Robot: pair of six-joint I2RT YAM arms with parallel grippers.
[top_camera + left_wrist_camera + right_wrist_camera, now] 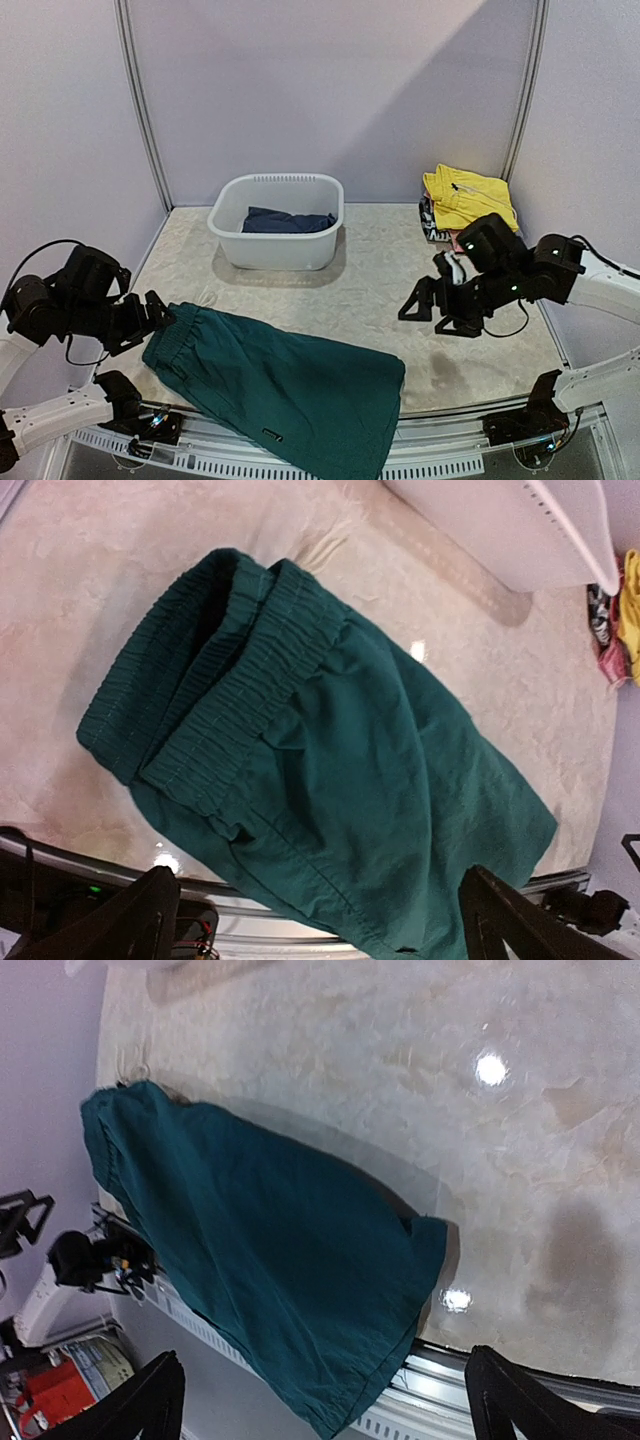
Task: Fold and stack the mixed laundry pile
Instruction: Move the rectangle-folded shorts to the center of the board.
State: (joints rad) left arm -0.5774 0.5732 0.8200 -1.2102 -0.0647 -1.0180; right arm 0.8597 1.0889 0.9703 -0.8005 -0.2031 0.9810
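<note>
Dark teal shorts (275, 385) lie spread flat at the table's front, with one leg hem hanging over the near edge. Their elastic waistband (215, 680) points left. My left gripper (163, 316) hovers open just left of the waistband, and in its wrist view the left gripper (318, 920) holds nothing above the shorts (330, 750). My right gripper (432, 285) stands open in the air to the right of the shorts (270, 1250), apart from them and empty. A navy garment (288, 220) lies in the tub. Folded clothes topped by a yellow piece (468, 197) sit at the back right.
The white plastic tub (280, 250) stands at the back centre of the table. The stack of folded clothes reaches close to the right wall. A metal rail (440, 462) runs along the near edge between the two arm bases. Grey walls close in the left, back and right.
</note>
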